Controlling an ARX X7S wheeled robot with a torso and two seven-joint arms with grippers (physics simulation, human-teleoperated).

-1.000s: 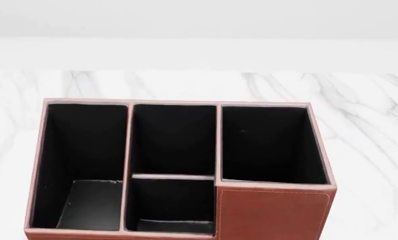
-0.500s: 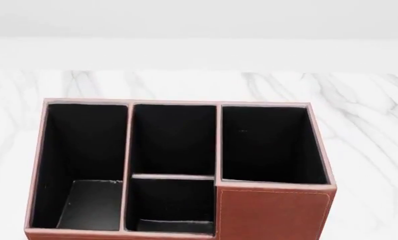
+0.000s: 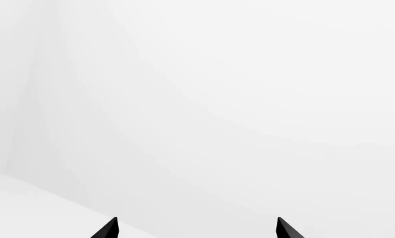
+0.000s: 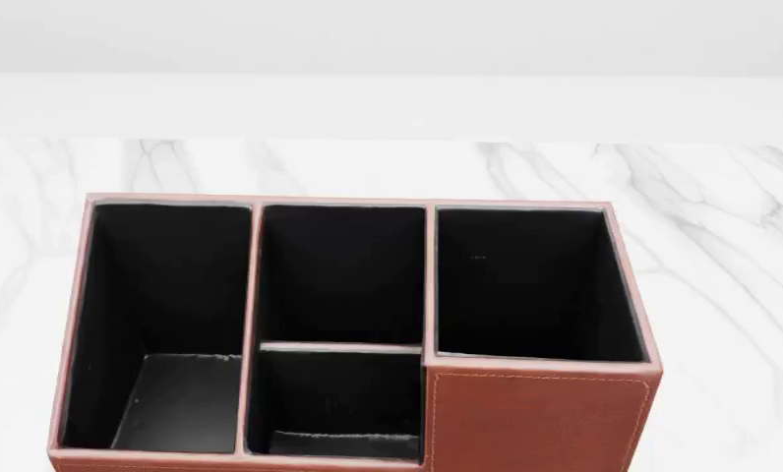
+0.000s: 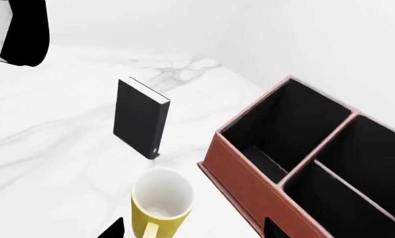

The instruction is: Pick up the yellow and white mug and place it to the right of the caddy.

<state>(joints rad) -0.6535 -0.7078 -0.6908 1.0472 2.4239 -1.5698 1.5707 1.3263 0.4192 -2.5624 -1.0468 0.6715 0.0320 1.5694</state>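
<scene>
In the head view the caddy (image 4: 365,334) runs off the bottom edge, so its near wall is mostly unseen. In the right wrist view its far end is cropped too, and the yellow and white mug (image 5: 162,204) loses its base. Only the tips of the left gripper (image 3: 196,229) and right gripper (image 5: 196,229) show.

On the counter (image 5: 58,124), the mug (image 5: 162,201) stands upright just beside the caddy (image 5: 250,181), with a book (image 5: 140,119) upright near both.
</scene>
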